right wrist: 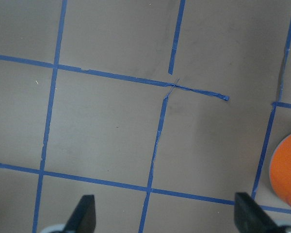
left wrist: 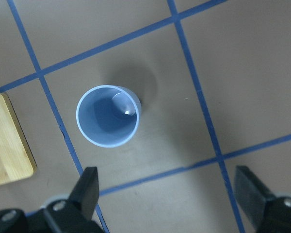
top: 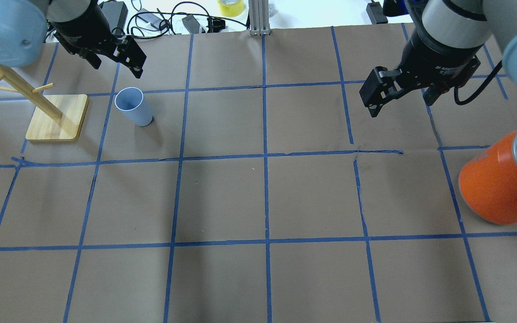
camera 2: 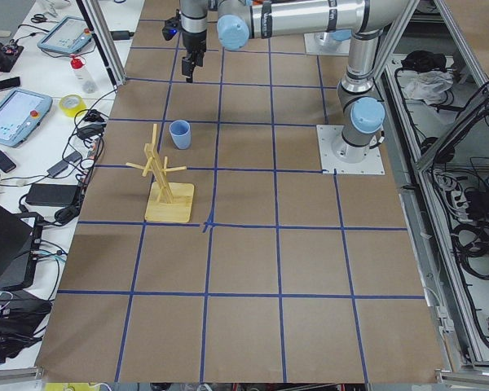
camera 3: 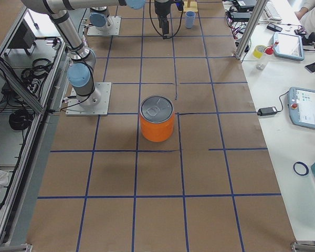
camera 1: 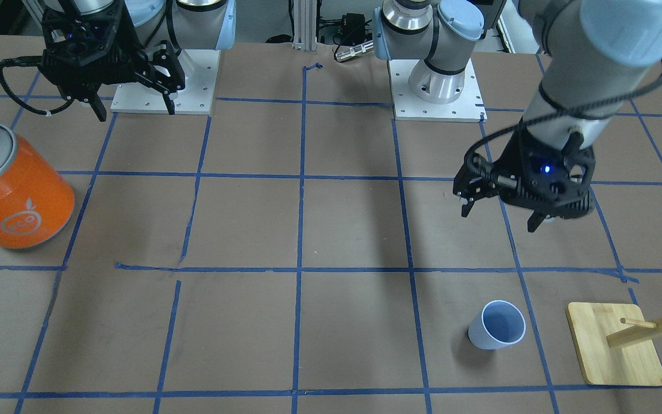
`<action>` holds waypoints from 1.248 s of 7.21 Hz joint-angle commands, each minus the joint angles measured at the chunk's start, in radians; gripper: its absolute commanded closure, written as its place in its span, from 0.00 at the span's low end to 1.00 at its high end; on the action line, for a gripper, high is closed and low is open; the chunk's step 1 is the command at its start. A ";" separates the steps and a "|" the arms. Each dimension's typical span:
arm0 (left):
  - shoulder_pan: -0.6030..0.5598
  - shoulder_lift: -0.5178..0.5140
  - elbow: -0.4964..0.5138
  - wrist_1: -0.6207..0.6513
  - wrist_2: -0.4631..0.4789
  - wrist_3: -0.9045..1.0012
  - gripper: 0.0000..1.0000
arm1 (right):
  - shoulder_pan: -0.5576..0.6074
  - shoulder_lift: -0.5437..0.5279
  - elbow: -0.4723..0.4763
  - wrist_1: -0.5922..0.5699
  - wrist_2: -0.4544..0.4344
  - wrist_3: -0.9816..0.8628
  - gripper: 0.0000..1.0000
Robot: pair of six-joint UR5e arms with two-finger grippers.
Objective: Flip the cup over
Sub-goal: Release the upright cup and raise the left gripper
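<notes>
- left pincer (top: 117, 69) and right pincer (camera 1: 135, 114): black.
- cup (top: 133, 107), near the left pincer: plain pale blue-lavender, no pattern.
- can (top: 492, 188), near the right pincer: orange, silver lid, white fruit logo.
- stand (top: 59, 119), near the left pincer: pale wood.
- table (top: 222, 202): brown, gridded with blue tape lines.

I see the cup (top: 133, 107), a small pale blue tapered tumbler with smooth sides and no handle. It stands upright on the table (top: 240, 202), open mouth up and empty, on the robot's far left.
</notes>
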 commanded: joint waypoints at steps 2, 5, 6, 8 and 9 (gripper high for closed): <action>-0.025 0.139 -0.084 -0.067 0.020 -0.122 0.00 | -0.002 -0.003 0.001 0.009 -0.031 0.034 0.00; -0.038 0.137 -0.106 -0.077 0.031 -0.223 0.00 | -0.004 0.003 0.003 -0.012 -0.012 0.042 0.00; -0.039 0.142 -0.109 -0.086 0.004 -0.237 0.00 | -0.004 0.005 0.004 -0.025 -0.011 0.042 0.00; -0.035 0.153 -0.100 -0.113 -0.020 -0.245 0.00 | -0.004 0.003 0.009 -0.031 -0.012 0.042 0.00; -0.035 0.156 -0.097 -0.115 -0.018 -0.246 0.00 | -0.004 0.003 0.009 -0.031 -0.014 0.042 0.00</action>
